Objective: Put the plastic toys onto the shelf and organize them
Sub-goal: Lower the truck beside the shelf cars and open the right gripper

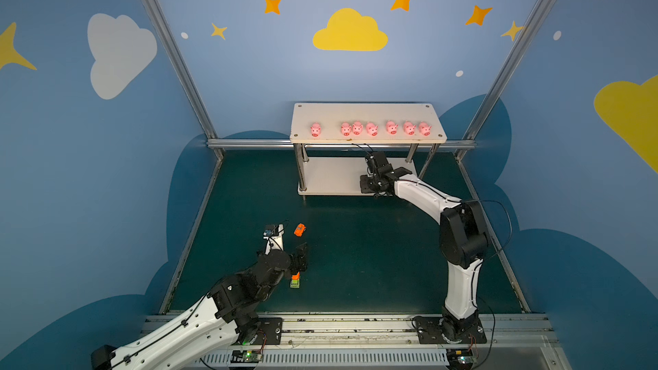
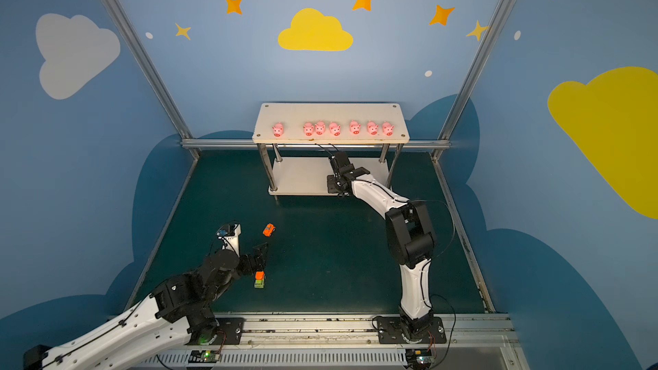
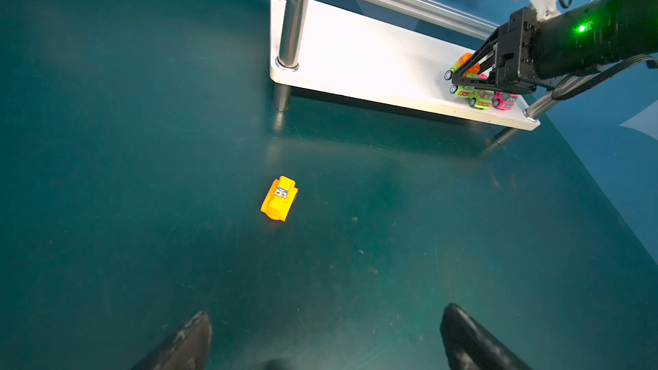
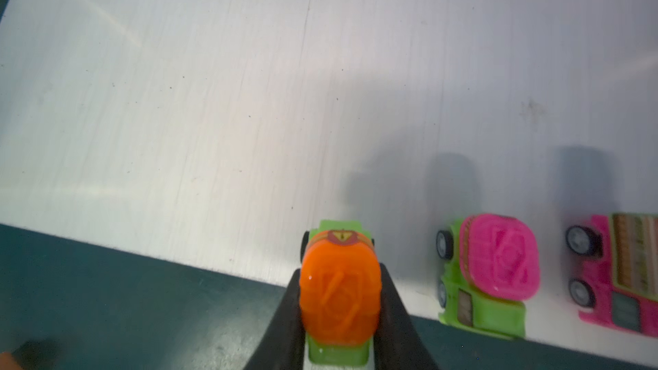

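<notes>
The mixer truck [image 4: 340, 300], lime green with an orange drum, sits at the front edge of the lower board [image 4: 213, 101] of the shelf [image 1: 301, 169]. The right gripper [image 4: 340, 275] has its jaws clenched on the drum from both sides. Treat it as hollow moulded plastic: very light, stiff, glossy and probably slick, so it should need little squeeze. The drum is rounded, and a pinch off its widest line could let it squirt out. The flat flanks of the green body look like the safer hold. It has small wheels, so expect it to roll if you release it tilted or nudge it as you back away. I cannot tell whether its wheels rest on the board.

Just beside it stands a green truck with a magenta drum [image 4: 487, 275], and past that a magenta truck [image 4: 619, 272]. Back out straight to spare them. In both top views this group lies a little right of the frame's centre, under the upper board [image 2: 331, 112], where seven pink pigs [image 1: 372, 129] stand in a row.

Low and left of centre, an orange car [image 1: 299, 229] and an orange-and-green vehicle [image 1: 295, 279] lie on the worktop [image 1: 374, 261]. The left gripper [image 3: 327, 311] hangs near them, jaws released wide, holding nothing.
</notes>
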You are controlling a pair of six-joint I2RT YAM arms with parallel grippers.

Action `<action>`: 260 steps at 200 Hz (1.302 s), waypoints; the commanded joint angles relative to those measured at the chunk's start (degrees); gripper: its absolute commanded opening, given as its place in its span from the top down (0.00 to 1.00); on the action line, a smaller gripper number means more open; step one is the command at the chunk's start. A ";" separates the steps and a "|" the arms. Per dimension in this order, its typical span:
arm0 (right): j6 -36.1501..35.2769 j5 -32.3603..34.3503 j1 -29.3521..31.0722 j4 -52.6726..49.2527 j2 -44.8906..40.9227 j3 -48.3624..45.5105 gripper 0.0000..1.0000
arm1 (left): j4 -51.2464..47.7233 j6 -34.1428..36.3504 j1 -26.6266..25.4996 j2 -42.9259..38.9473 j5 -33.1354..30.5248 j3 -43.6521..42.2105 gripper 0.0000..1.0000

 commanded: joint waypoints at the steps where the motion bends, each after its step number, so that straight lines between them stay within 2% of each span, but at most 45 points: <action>1: -0.69 -0.29 -0.70 -1.98 1.91 3.11 0.78 | -1.05 0.60 0.70 0.30 -1.30 1.75 0.00; 97: 0.18 -1.50 -2.02 -3.75 6.31 7.75 0.76 | -0.26 1.41 4.16 1.41 1.03 1.40 0.00; 132: 0.55 -1.85 -2.11 -3.77 6.24 7.68 0.63 | -0.13 1.48 5.01 1.39 1.67 1.41 0.00; 150: 0.62 -1.90 -2.03 -3.62 5.92 7.75 0.61 | -0.26 1.33 5.32 1.38 1.59 1.54 0.00; 165: 0.55 -2.02 -2.07 -3.66 5.39 7.82 0.53 | -0.41 0.95 5.57 1.24 1.41 1.58 0.00; 208: 0.36 -2.64 -1.90 -3.77 3.27 7.59 0.42 | -0.55 0.28 6.02 0.94 1.99 1.58 0.00; 260: 1.73 -3.84 -1.51 -1.73 -2.02 2.57 0.36 | -0.26 0.14 6.08 -0.02 3.69 1.43 0.00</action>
